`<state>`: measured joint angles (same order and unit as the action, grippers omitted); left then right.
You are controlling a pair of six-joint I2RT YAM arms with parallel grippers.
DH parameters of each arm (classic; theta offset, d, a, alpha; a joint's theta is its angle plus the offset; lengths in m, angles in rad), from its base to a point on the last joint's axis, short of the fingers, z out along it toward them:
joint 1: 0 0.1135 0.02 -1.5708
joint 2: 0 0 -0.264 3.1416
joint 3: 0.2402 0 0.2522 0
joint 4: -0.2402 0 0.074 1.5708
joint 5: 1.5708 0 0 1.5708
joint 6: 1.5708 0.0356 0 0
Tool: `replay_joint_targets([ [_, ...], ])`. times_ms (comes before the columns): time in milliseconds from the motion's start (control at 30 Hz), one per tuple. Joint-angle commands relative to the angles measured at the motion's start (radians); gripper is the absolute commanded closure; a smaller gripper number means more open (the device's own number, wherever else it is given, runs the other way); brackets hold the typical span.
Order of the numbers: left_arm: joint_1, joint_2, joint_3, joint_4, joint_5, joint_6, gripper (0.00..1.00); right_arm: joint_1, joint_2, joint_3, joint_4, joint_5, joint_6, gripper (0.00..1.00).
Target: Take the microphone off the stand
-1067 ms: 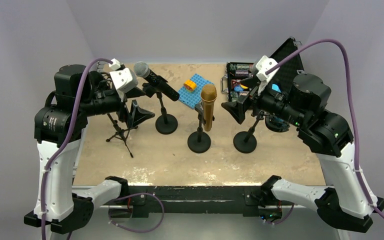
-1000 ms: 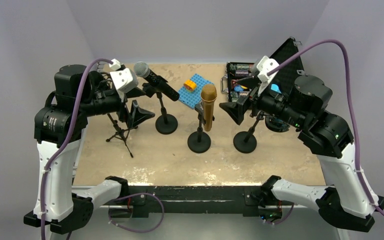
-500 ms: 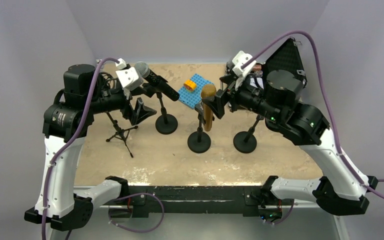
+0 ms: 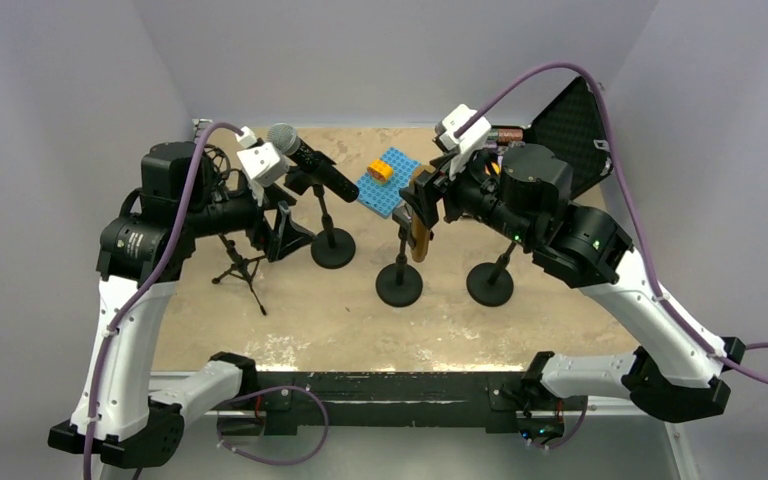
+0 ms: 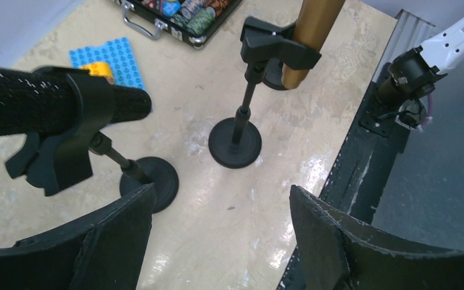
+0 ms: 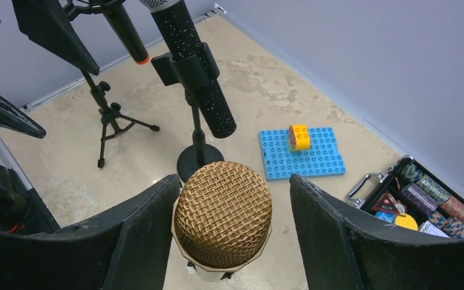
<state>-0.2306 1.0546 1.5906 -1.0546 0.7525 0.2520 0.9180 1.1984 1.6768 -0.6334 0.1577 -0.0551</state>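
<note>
Two arms reach over the worn tan tabletop (image 4: 340, 320). The left gripper (image 5: 222, 192) hangs with its fingers wide apart. On the black round-base stand (image 4: 399, 283), the gold mesh-headed microphone (image 6: 222, 214) sits clipped upright, its head between the parted fingers of the right gripper (image 4: 423, 198).

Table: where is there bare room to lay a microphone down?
Widest bare patch: the near strip of the table, between the round stand bases and the front edge. Crowded behind that: the tripod, blue plate and open case.
</note>
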Motion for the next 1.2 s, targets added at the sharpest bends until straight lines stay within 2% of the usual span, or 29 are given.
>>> replay_joint_targets([
  [0,-0.004,-0.031,-0.071,0.030,0.025,-0.073,0.15,0.003,-0.030,-0.038,0.050,0.026,0.006,0.33],
  [167,-0.004,-0.061,-0.107,0.009,0.004,-0.044,0.15,0.003,-0.043,-0.063,0.040,-0.010,-0.039,0.45],
  [333,-0.004,-0.054,-0.090,0.010,0.000,-0.025,0.15,0.003,-0.064,-0.075,0.010,-0.122,-0.090,0.61],
  [400,-0.004,-0.046,-0.081,0.007,0.010,-0.015,0.15,0.003,-0.073,-0.079,-0.001,-0.200,-0.111,0.65],
  [500,-0.004,-0.030,-0.059,-0.020,0.032,0.023,0.15,0.003,-0.098,-0.110,-0.004,-0.385,-0.216,0.84],
  [600,-0.005,0.011,0.003,-0.080,0.080,0.061,0.15,0.002,-0.116,-0.135,-0.002,-0.520,-0.318,0.93],
  [733,-0.019,0.070,0.078,-0.159,0.164,0.108,0.16,0.002,-0.119,-0.151,0.028,-0.602,-0.409,0.93],
  [833,-0.048,0.082,0.099,-0.150,0.164,0.119,0.16,-0.005,-0.076,-0.101,0.032,-0.617,-0.417,0.93],
  [1033,-0.096,0.085,0.113,-0.053,0.132,0.104,0.16,-0.034,-0.009,-0.036,0.101,-0.662,-0.349,0.92],
  [1167,-0.110,0.086,0.101,-0.041,0.099,0.148,0.15,-0.069,0.049,0.023,0.127,-0.724,-0.294,0.92],
])
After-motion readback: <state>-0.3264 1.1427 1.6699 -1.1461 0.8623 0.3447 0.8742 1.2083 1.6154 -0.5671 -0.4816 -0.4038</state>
